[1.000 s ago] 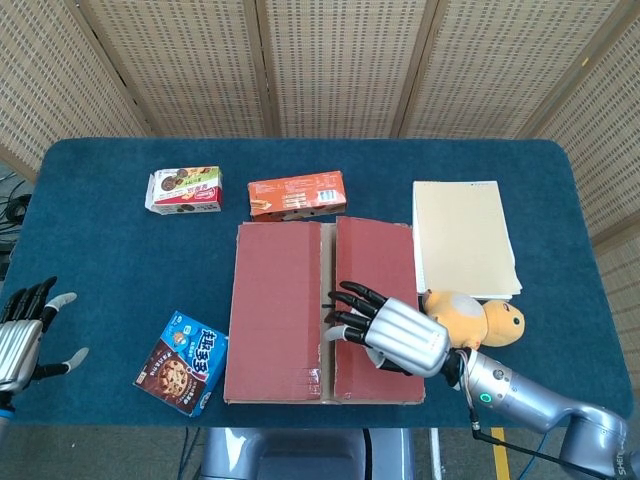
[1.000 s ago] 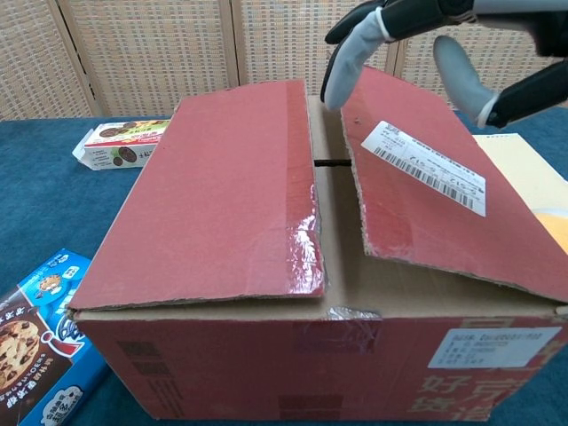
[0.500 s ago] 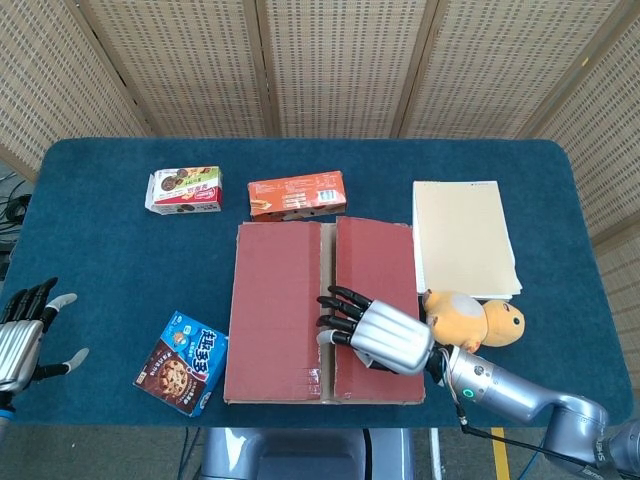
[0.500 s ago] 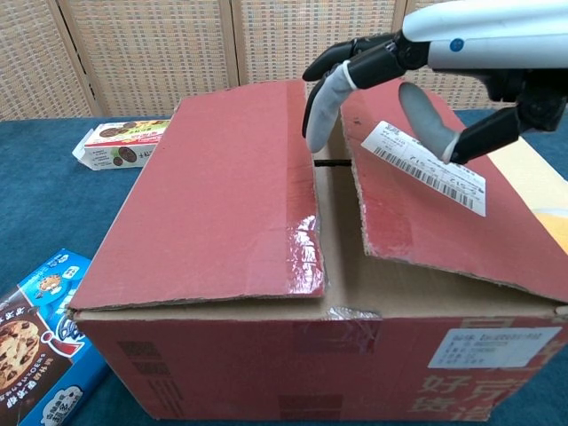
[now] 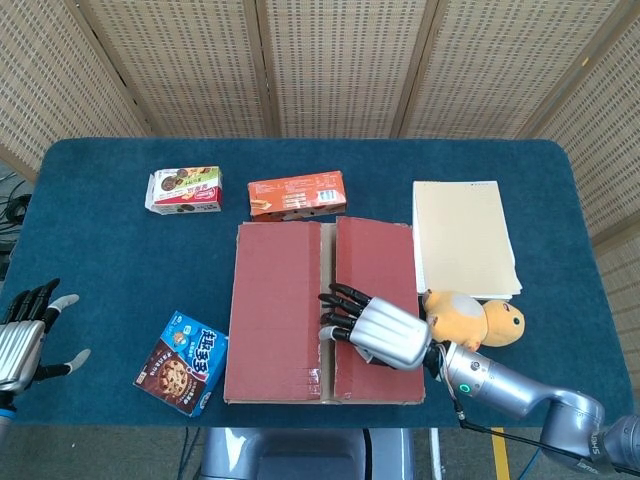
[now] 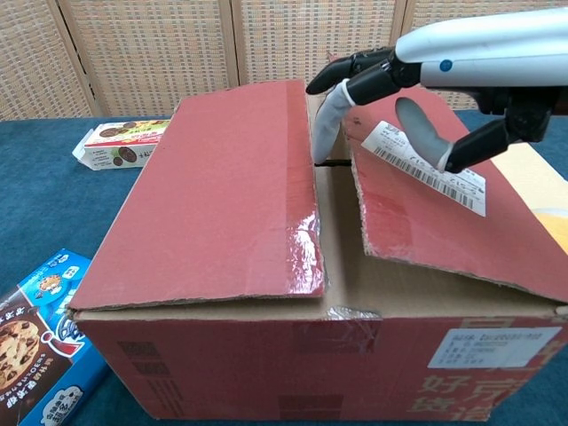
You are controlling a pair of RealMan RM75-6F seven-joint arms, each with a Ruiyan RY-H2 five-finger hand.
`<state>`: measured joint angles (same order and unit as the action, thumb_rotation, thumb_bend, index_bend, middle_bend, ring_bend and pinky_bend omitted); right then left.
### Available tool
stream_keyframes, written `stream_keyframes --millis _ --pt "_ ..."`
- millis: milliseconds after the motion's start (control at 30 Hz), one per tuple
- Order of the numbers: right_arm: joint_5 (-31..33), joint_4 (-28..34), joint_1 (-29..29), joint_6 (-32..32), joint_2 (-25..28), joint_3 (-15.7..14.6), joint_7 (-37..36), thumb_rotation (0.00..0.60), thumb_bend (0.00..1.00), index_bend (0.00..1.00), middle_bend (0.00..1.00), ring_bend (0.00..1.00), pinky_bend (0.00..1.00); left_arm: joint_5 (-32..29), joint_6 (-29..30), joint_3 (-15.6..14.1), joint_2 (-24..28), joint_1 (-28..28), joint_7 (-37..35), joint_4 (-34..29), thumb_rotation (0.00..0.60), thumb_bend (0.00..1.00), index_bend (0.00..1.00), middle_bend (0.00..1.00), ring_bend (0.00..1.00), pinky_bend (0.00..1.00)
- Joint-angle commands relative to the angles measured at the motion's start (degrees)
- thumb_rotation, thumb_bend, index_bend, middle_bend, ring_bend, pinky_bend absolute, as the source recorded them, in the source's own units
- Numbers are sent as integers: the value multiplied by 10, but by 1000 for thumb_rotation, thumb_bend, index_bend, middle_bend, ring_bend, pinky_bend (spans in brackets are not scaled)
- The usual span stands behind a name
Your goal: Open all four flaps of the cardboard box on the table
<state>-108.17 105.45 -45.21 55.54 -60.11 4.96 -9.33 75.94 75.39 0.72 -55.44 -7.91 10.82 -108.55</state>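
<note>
— So where is the right hand (image 6: 390,98) working?

— It is hovering over the middle of the cardboard box (image 5: 322,312), which is sitting near the front edge of the table (image 5: 100,240). Its fingers (image 6: 327,124) are spread and grasping nothing; one fingertip is dipping into the gap between the two top flaps, beside the right flap (image 6: 435,204).

— And the left hand (image 5: 22,338)?

— It is idling well apart at the table's left edge, fingers apart, holding nothing.

— How should this step go?

— Probably the fingertip needs to be hooking under the right flap's inner edge, then lifting outward in a slow arc so the cardboard is not tearing. The soft toy (image 5: 475,320) and the notepad (image 5: 462,238) are lying just beside that side, so the swinging flap may be nudging them.

— What is each camera giving?

— The chest view is showing the flaps already raised slightly, the gap, and the shipping label (image 6: 426,167). The head view is flattening that, but is showing the snack boxes (image 5: 184,190) behind and the cookie box (image 5: 182,362) at left.
</note>
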Motion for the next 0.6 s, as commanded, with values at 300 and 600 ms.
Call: stream_keyframes --millis 300,600 --pt "4 -1 4 18 10 -10 5 600 1000 344 384 4 0 4 2 1 1 -2 3 -4 469 248 171 0 0 0" --pt "3 3 12 40 30 -15 10 600 1000 350 409 16 0 9 5 3 2 -5 8 -10 470 248 170 0 0 0"
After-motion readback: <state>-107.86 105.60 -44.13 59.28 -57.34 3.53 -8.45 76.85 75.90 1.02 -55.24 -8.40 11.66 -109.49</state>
